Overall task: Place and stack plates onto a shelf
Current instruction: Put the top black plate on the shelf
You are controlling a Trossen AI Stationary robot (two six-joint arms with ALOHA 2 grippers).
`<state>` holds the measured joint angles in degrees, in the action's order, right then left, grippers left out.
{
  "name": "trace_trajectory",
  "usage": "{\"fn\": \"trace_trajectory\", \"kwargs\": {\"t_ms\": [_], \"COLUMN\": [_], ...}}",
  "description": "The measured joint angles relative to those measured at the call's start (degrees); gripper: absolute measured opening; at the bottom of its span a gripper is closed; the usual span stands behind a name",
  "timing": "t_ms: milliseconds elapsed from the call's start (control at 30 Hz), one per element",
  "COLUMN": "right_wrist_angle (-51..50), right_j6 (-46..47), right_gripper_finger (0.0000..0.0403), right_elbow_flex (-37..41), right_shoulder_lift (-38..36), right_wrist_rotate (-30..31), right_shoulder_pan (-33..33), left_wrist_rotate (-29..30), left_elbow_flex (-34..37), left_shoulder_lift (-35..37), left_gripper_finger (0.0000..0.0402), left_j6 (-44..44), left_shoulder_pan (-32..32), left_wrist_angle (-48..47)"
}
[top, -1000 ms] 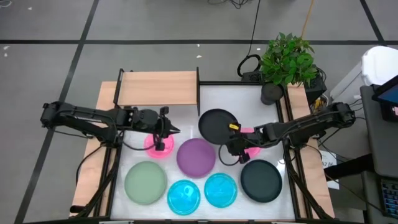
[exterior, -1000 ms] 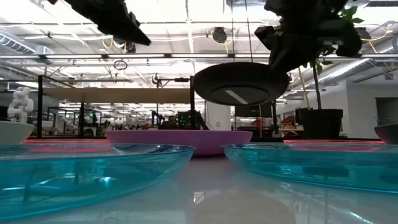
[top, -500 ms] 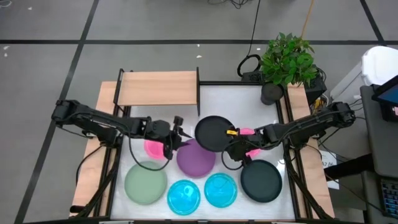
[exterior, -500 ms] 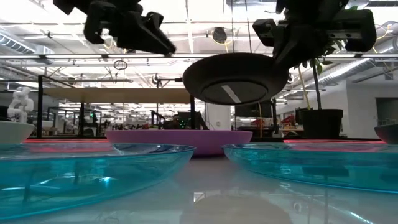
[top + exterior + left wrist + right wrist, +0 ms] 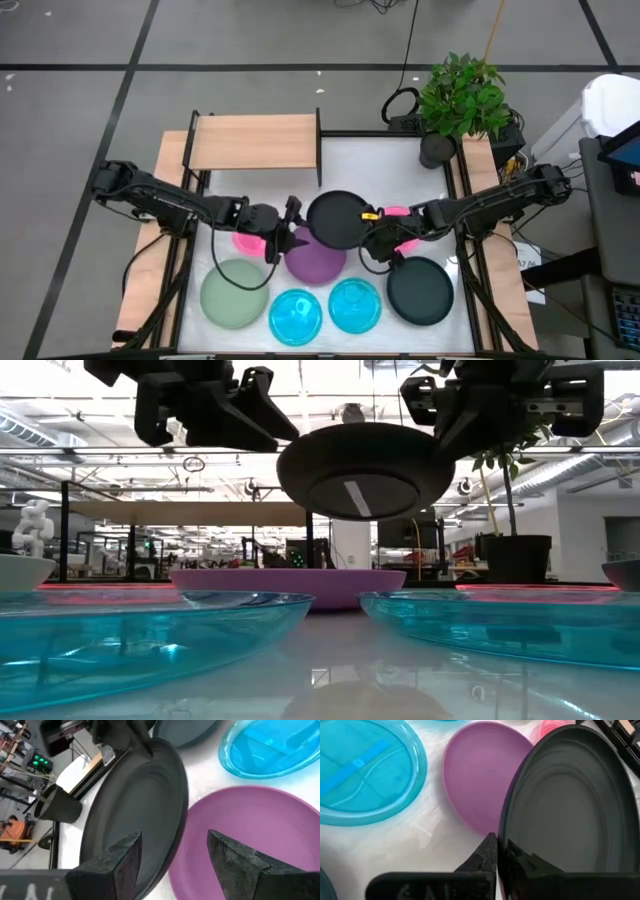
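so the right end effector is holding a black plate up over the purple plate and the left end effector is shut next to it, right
Not quite. The left end effector is open, not shut: the left wrist view shows its two fingers spread apart beside the rim of the black plate. The rest holds: the right end effector grips that plate by its edge, lifted above the purple plate, as the high and low views show.

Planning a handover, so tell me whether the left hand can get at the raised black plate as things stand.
Probably yes. The left hand is open with the black plate's near rim lined up between its fingers, nothing between them. The right hand holds the far rim above the purple plate.
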<state>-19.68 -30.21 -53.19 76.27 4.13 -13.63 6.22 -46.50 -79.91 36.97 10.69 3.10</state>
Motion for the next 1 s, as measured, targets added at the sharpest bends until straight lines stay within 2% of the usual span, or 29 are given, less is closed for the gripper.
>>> {"fn": "trace_trajectory", "kwargs": {"t_ms": [200,533,767,1000], "right_wrist_angle": [1.00,1.57,1.53,1.46], "right_j6": [-1.67,-2.64,-4.95,-5.27], "right_gripper_finger": [0.0004,0.0004,0.0004,0.0004], "right_elbow_flex": [0.00,0.00,0.00,0.00], "right_shoulder_lift": [0.00,0.11,0.49,0.57], "right_wrist_rotate": [-3.64,-5.70,-5.77,-5.78], "right_shoulder_pan": [0.00,0.00,0.00,0.00], "left_wrist_rotate": [-0.02,-1.04,-3.72,-6.28], "left_elbow_flex": [-0.02,-0.04,-0.04,0.00], "left_shoulder_lift": [-0.99,-4.25,-4.25,-4.25], "left_gripper_finger": [0.0219,0.0119,0.0092,0.0059], "left_j6": [2.99,8.90,14.07,14.33], "left_shoulder_pan": [-0.05,-0.04,-0.06,-0.06], "left_wrist_angle": [-1.70,0.64,1.53,1.38]}}
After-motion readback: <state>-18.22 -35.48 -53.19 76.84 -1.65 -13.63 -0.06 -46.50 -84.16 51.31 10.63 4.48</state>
